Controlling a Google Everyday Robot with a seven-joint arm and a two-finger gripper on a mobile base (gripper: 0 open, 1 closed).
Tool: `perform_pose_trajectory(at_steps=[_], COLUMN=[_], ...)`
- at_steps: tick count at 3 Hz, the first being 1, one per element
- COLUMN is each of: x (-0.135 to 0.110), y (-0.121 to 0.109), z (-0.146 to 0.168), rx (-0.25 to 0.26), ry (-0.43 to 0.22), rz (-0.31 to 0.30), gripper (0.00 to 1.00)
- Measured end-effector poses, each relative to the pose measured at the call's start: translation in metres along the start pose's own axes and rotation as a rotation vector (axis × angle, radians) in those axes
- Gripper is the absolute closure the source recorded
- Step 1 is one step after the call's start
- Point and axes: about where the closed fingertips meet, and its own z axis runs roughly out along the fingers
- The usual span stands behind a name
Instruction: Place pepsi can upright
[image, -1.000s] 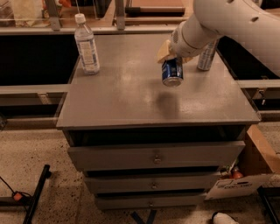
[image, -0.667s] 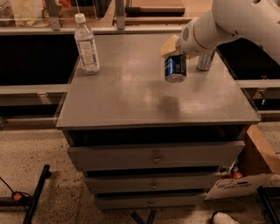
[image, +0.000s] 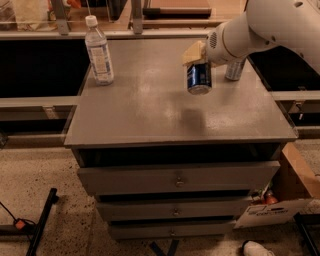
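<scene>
Camera view: well to the left of the claw, a clear water bottle (image: 99, 52) with a white cap stands upright near the back left corner of a grey drawer cabinet (image: 150, 115). The claw (image: 196, 59) hangs over the back right part of the cabinet top, at the end of a white arm (image: 270, 25) that reaches in from the upper right. Its tan fingers (image: 192, 51) pinch the upper end of the pepsi can (image: 199, 79). The can hangs directly beneath the claw, roughly upright with a silver end facing down, and is lifted off the surface. Its shadow (image: 192, 120) lies on the top below it. Just right of the claw, a silver can (image: 234, 69) stands partly hidden behind the arm. Far below and to the right, a cardboard box (image: 295, 187) sits on the floor.
</scene>
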Motion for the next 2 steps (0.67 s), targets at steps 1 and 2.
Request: perform_pose_trajectory(at_steps=[1,2], x=[0.002,0.001], y=[-0.016,-0.003], z=[-0.002,-0.013], rx=[-0.203,-0.475], ry=[-0.041,-0.064], rz=[0.039,0.011], gripper=[1.0,1.0])
